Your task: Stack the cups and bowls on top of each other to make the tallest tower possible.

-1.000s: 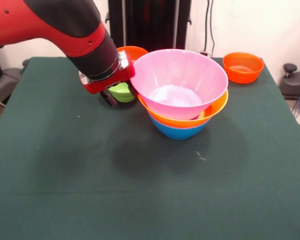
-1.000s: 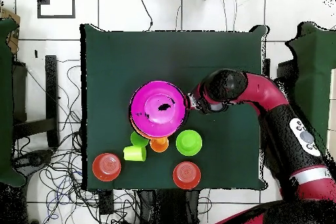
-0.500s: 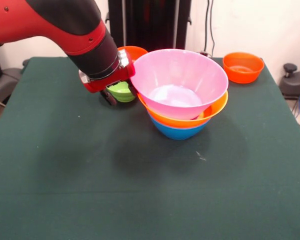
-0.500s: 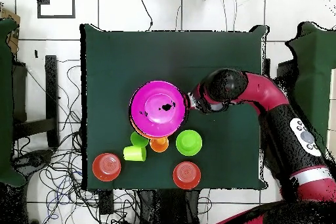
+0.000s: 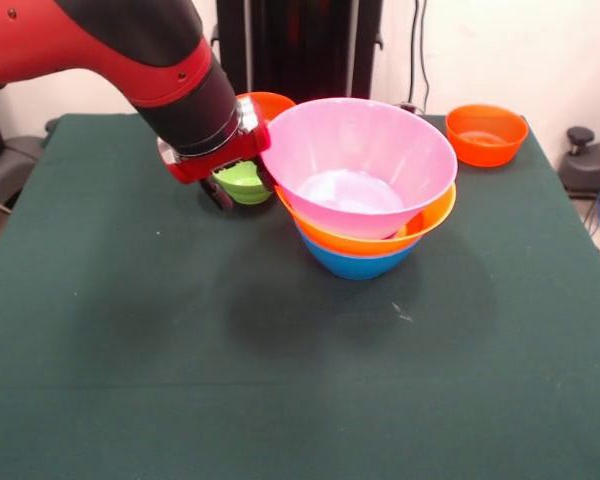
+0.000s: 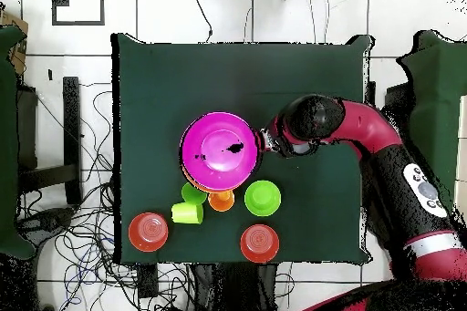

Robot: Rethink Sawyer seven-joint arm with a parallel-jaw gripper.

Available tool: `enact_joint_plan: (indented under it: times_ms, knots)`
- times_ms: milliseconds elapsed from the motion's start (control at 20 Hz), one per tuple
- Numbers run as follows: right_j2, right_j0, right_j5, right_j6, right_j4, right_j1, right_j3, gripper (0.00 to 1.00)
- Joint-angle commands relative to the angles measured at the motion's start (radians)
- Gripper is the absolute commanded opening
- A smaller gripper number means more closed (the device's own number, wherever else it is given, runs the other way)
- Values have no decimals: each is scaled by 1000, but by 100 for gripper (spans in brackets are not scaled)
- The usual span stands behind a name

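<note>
The tower stands mid-table: a large pink bowl nested in a yellow-orange bowl, which sits in a blue bowl. From above only the pink bowl and a sliver of the yellow-orange one show. My gripper is low at the pink bowl's left rim, and shows in the overhead view at the bowl's right edge. A small green bowl sits just behind the gripper. The orange cup, green cup and lime-yellow cup cluster by the tower. They are hidden in the front view. No small blue bowl shows.
One small orange bowl sits at the far right corner, and in the overhead view at the lower left. Another orange bowl sits behind the arm, seen from above near the bottom edge. The green bowl lies just in front of that one.
The arm's wrist has edged very slightly upward beside the pink bowl. The tower, cups and loose bowls have not moved.
</note>
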Motion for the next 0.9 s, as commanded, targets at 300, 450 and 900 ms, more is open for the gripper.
enact_joint_plan:
  times_ms: [300, 450, 900]
  knots:
    - [38, -2, -11, -197, -37, -35, 52, 100]
    - [41, 2, 3, -198, -32, -37, 40, 100]
    - [41, 4, -36, -185, -40, -13, 48, 100]
